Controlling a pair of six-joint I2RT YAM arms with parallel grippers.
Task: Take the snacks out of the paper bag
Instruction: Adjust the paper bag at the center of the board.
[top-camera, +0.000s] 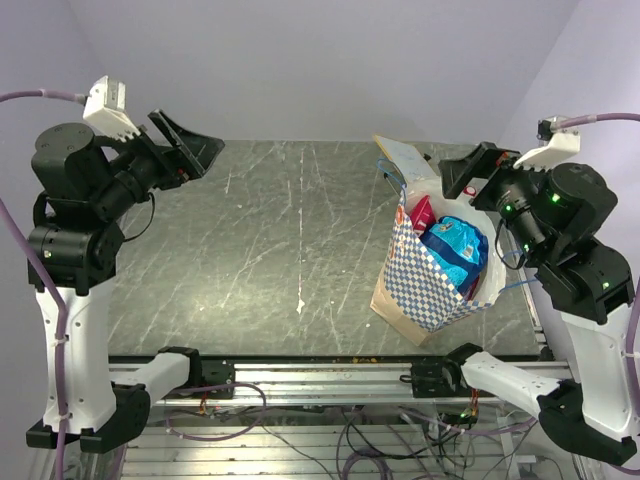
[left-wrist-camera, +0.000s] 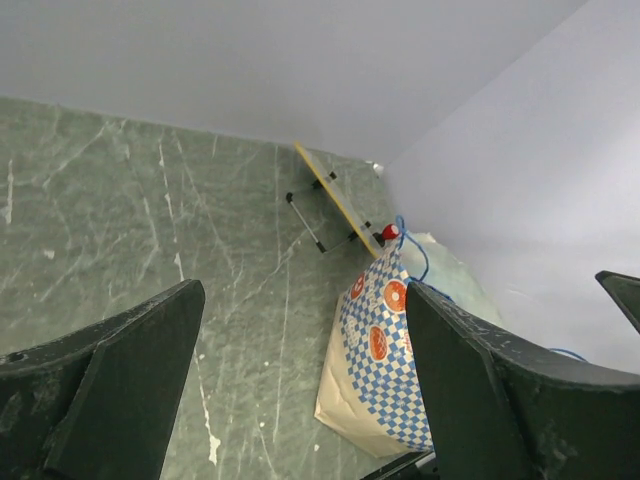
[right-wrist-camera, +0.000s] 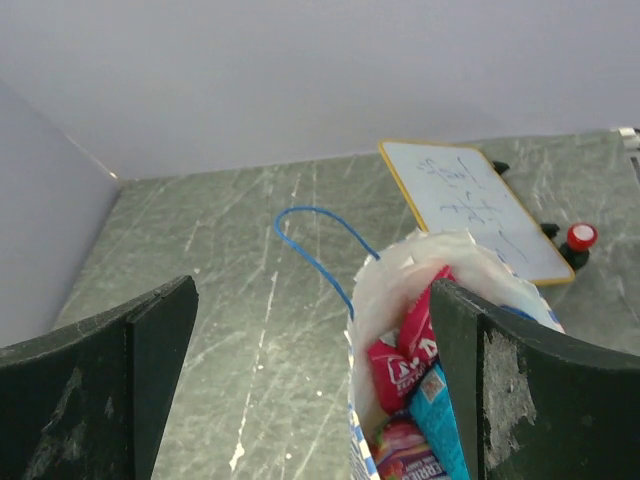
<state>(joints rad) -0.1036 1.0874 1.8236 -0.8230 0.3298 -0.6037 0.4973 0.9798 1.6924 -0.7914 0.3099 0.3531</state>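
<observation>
The paper bag (top-camera: 425, 285) stands at the table's right, blue-and-white checkered with a tan base, its mouth open upward. Inside it lie the snacks: a large blue packet (top-camera: 456, 250) and a red-pink one (top-camera: 421, 212). The right wrist view shows the bag's cream rim (right-wrist-camera: 400, 275), the red-pink packet (right-wrist-camera: 402, 366), a blue packet (right-wrist-camera: 440, 420) and a multicoloured one (right-wrist-camera: 405, 450). My right gripper (top-camera: 455, 175) (right-wrist-camera: 312, 290) hangs open just above and behind the bag's mouth, holding nothing. Far off at the back left, my left gripper (top-camera: 205, 152) (left-wrist-camera: 300, 300) is raised, open and empty, with the bag (left-wrist-camera: 385, 345) beyond it.
A small yellow-framed whiteboard (top-camera: 405, 155) (right-wrist-camera: 470, 205) leans behind the bag, with a red-capped dark bottle beside it. A blue string handle (right-wrist-camera: 315, 240) loops out from the bag's rim. The grey marbled table (top-camera: 270, 250) stretches left of the bag.
</observation>
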